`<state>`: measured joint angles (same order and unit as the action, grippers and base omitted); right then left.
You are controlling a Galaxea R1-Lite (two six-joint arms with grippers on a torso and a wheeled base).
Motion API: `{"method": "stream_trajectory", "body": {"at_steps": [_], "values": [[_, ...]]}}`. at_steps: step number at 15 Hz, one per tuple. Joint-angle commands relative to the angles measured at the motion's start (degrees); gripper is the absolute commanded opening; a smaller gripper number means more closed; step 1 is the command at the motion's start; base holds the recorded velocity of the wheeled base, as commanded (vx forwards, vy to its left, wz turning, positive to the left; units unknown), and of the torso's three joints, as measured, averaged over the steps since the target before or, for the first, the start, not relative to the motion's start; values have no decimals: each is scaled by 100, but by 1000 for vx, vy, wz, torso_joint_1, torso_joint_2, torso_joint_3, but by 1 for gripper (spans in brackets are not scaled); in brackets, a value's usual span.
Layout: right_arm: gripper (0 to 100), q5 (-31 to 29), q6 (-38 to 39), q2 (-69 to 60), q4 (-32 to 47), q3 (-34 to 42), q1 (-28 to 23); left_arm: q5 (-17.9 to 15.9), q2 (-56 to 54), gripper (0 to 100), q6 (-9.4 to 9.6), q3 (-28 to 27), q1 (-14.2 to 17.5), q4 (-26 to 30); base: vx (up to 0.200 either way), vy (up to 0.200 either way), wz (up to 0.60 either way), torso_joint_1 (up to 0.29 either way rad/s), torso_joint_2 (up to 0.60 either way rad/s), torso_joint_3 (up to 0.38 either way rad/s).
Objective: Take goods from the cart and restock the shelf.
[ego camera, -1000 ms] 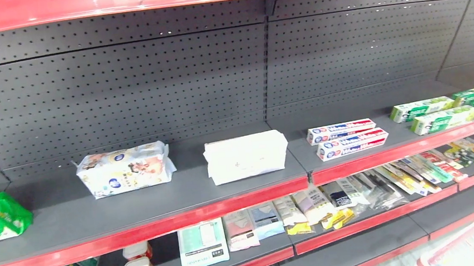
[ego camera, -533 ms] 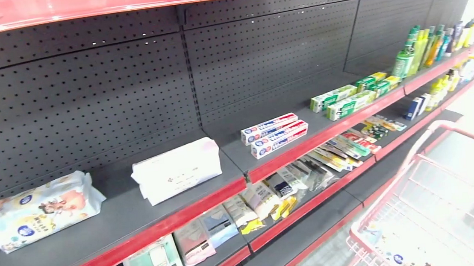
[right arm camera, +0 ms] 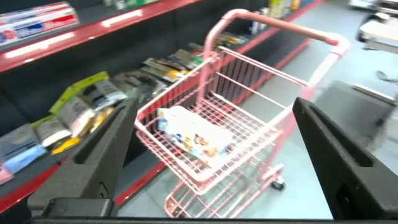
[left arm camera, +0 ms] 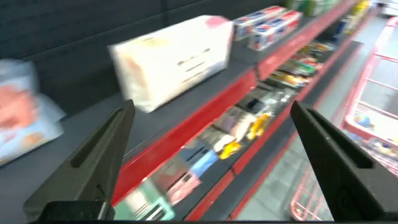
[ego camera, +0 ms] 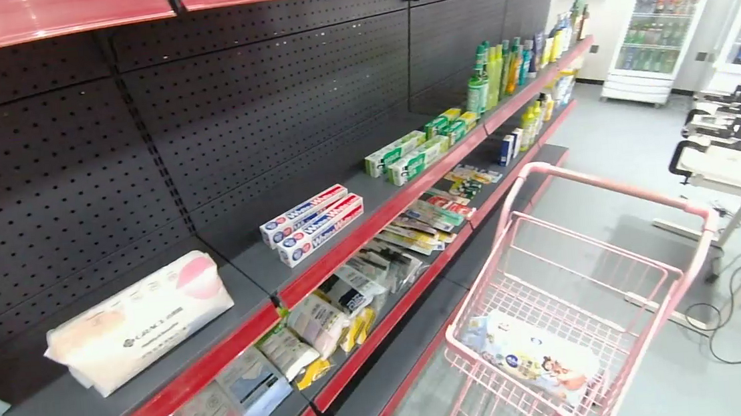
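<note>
A pink wire cart (ego camera: 599,181) stands on the floor to the right of the shelf. One printed soft pack (ego camera: 531,358) lies in its basket. On the grey, red-edged shelf (ego camera: 241,266) lie a white soft pack (ego camera: 142,322) and two red-and-blue toothpaste boxes (ego camera: 311,216). My left gripper (left arm camera: 211,162) is open, in front of the shelf near the white pack (left arm camera: 174,59). My right gripper (right arm camera: 211,155) is open and points level toward the cart (right arm camera: 280,25), with the printed pack (right arm camera: 193,134) some way ahead of it.
Green toothpaste boxes (ego camera: 406,154) and upright bottles (ego camera: 499,69) fill the shelf farther right. Flat packets (ego camera: 351,290) crowd the lower shelf. A glass-door fridge (ego camera: 655,15) stands at the back, a white table (ego camera: 736,169) at the right, cables (ego camera: 723,331) on the floor.
The head camera has swung to the right along the shelf, so the cart and the room beyond have come into view. The goods on the shelf have not moved.
</note>
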<state>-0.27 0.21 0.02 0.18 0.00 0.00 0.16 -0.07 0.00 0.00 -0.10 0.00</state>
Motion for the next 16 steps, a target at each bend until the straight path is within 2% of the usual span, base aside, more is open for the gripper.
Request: {"method": "stream_trajectory", "body": {"at_steps": [1,3,10,11,13,14,15,16], "values": [[100,0,6,6,-1,0,0,2,7,100,0,0,1,0,0,0,-600,2,2,-2],[100,0,-3,6,-1,0,0,2,7,100,0,0,1,0,0,0,-600,7,2,0],[100,106,-38,235,-9,-44,79,2,7,100,9,0,1,0,0,0,0,0,0,0],[100,290,120,1167,-27,-993,185,2,7,100,9,0,1,0,0,0,0,0,0,0],[100,-210,1060,3724,96,-3604,-9,2,7,100,9,0,1,0,0,0,0,0,0,0],[100,-210,1052,4445,298,-4069,-44,2,7,100,9,0,1,0,0,0,0,0,0,0],[100,-149,1052,4963,474,-4069,-44,2,7,100,0,0,1,0,0,0,0,0,0,0],[100,97,1060,5816,404,-3744,-44,2,7,100,0,0,1,0,0,0,0,0,0,0]]}}
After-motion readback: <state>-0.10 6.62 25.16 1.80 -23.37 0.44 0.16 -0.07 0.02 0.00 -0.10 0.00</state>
